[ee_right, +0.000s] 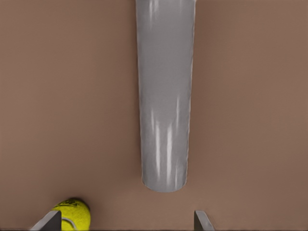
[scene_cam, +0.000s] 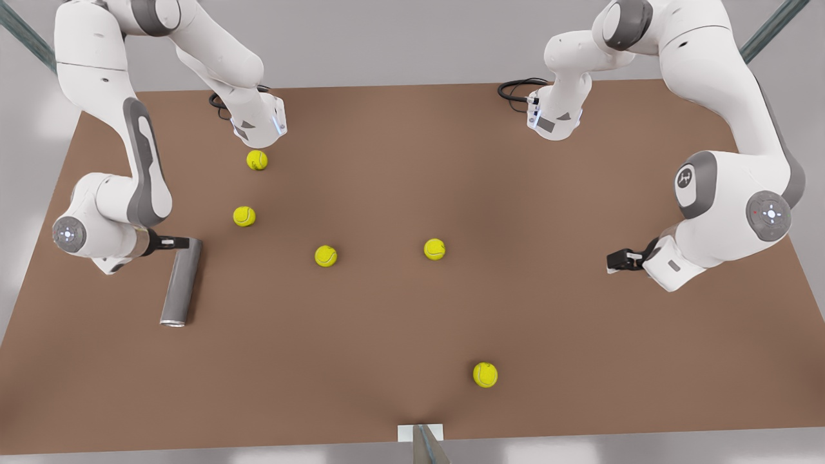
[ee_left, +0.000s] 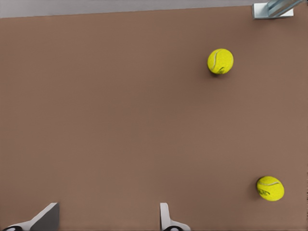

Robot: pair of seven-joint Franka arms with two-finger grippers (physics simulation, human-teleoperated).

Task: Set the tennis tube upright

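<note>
Right gripper (scene_cam: 173, 243): at the far end of the tennis tube (scene_cam: 181, 281), fingers spread wide, gripping nothing.
Tube: lying flat on the brown table (scene_cam: 387, 322), front view's left; 5 tennis balls scattered to its right.
Left gripper (scene_cam: 613, 260): well right of the tube, fingers apart, waiting.
Progress: nothing done yet; grasp and tilt-up remain.

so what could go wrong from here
1. The tennis tube lies flat and round; if one finger of the open right gripper touches first, it may roll away.
2. The gripper is lined up at the tube's very end, so the long body could swing or slip when tipped up.
3. A tennis ball sits beside one finger and might get knocked.
The left gripper waits, open, at the front view's right.
</note>
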